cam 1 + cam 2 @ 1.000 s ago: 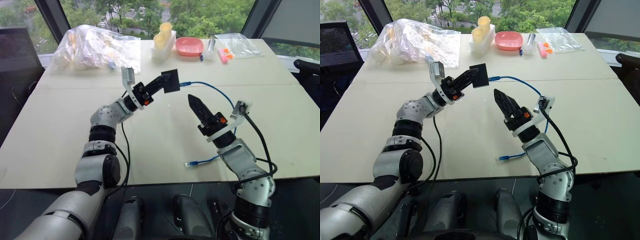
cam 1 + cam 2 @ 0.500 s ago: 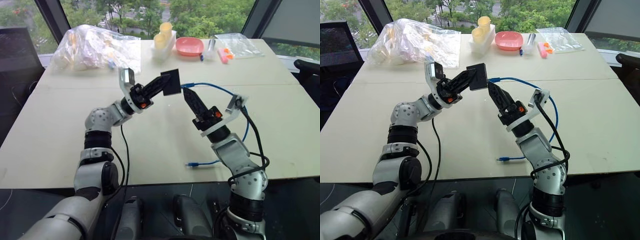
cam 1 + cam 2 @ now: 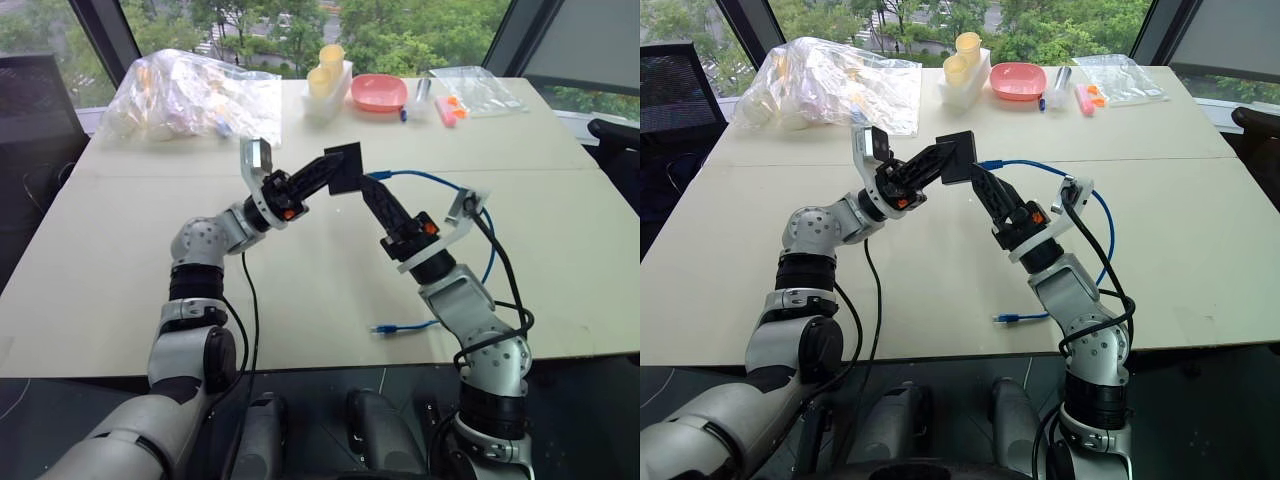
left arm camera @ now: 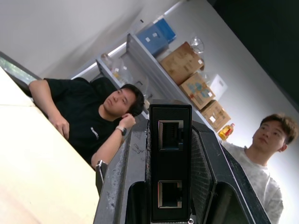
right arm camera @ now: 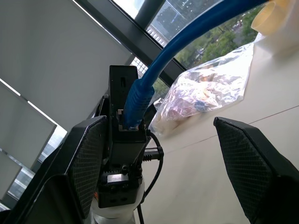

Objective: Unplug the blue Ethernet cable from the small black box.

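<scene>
Left end effector (image 3: 322,172) clenched on the box (image 3: 345,165), a flat, square, matte-black plastic piece held edge-on above the counter (image 3: 120,250); two ports show on its near edge. Cable (image 3: 440,183), thin glossy blue cord, is plugged into the box's far side and arcs away to a clear plug lying on the counter. Right end effector (image 5: 163,163) released, its textured black fingers (image 5: 247,163) either side of the plug, not touching.

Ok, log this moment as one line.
left gripper: shut on box | right gripper: open at plug | cable: plugged in
</scene>
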Action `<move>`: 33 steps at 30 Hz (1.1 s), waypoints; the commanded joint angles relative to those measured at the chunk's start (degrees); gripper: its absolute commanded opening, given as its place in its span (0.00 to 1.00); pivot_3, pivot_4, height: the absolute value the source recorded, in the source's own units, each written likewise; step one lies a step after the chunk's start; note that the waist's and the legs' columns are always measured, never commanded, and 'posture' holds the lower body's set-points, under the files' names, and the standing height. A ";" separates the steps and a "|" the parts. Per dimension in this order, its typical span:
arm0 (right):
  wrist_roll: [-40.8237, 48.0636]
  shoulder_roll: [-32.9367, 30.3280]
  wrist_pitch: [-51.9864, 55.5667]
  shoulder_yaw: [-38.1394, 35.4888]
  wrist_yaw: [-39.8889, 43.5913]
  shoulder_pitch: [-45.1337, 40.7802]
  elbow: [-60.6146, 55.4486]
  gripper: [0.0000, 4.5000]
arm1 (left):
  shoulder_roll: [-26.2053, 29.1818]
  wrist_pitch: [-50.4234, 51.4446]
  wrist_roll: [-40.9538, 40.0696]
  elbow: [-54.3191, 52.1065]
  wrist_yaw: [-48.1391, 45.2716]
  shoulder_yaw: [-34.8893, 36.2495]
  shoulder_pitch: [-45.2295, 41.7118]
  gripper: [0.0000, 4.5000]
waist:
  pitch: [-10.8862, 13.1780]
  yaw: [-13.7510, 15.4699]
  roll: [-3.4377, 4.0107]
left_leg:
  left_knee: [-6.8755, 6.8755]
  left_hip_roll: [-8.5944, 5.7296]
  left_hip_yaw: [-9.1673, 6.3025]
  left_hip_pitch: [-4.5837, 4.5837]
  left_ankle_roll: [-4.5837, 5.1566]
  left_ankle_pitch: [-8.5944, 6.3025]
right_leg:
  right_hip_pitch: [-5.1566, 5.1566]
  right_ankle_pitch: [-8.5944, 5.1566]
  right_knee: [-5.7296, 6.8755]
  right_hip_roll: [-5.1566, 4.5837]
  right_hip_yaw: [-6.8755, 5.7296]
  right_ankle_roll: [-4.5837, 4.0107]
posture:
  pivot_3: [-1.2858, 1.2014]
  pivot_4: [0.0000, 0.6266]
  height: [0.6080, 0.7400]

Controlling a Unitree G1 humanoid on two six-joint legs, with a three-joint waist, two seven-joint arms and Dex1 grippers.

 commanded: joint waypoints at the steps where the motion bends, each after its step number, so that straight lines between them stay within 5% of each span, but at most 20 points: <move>1: 1.22 -0.20 -1.21 -0.06 0.66 -0.95 -1.33 0.84 | 0.56 -0.15 -1.35 -2.05 -1.05 -0.48 0.00 0.11 | 0.00 0.00 0.00 | 0.00 0.00 0.00 0.00 0.00 0.00 | 0.00 0.00 0.00 0.00 0.00 0.00 | 0.52 0.24 1.00; 5: 1.52 0.00 -1.69 -0.08 0.82 -1.06 -1.40 0.66 | 0.76 -0.16 -1.53 -1.66 -1.00 -0.24 -0.19 0.11 | 0.00 -0.01 0.00 | 0.00 0.00 -0.01 0.00 0.00 0.00 | 0.00 0.00 0.00 0.00 0.00 -0.01 | 0.52 0.24 1.00; 10: 1.35 0.01 -2.15 0.62 1.40 -0.79 -1.73 0.06 | 0.79 -0.17 -1.62 -1.63 -0.77 -0.17 -0.21 0.11 | 0.00 0.00 0.00 | 0.00 0.00 -0.01 0.00 0.00 0.00 | 0.00 0.00 0.00 0.00 0.00 0.00 | 0.52 0.24 1.00; 11: 1.20 -0.05 -2.21 0.91 1.48 -0.71 -1.74 0.01 | 0.76 -0.15 -1.67 -1.66 -0.62 -0.12 -0.22 0.11 | 0.00 0.00 0.00 | 0.00 0.00 -0.01 0.00 0.00 0.00 | 0.00 0.00 0.00 0.00 0.00 0.00 | 0.52 0.24 1.00; 20: -0.75 -0.39 -3.34 1.65 0.79 -0.87 -0.68 0.01 | 0.93 -1.33 -1.76 -0.60 1.29 1.22 -0.70 0.11 | 0.00 0.01 0.00 | 0.00 0.00 -0.01 -0.01 0.00 0.00 | -0.01 0.00 -0.02 0.00 -0.01 -0.01 | 0.52 0.24 1.00; 33: 3.37 -1.97 -9.13 -8.73 -4.26 -4.42 4.64 0.01 | 11.78 -3.04 -0.95 4.44 -0.85 3.42 -2.09 0.11 | 0.00 -0.01 0.00 | -0.04 0.01 0.00 -0.11 0.00 0.00 | -0.08 0.00 -0.08 -0.03 -0.01 0.02 | 0.52 0.24 1.00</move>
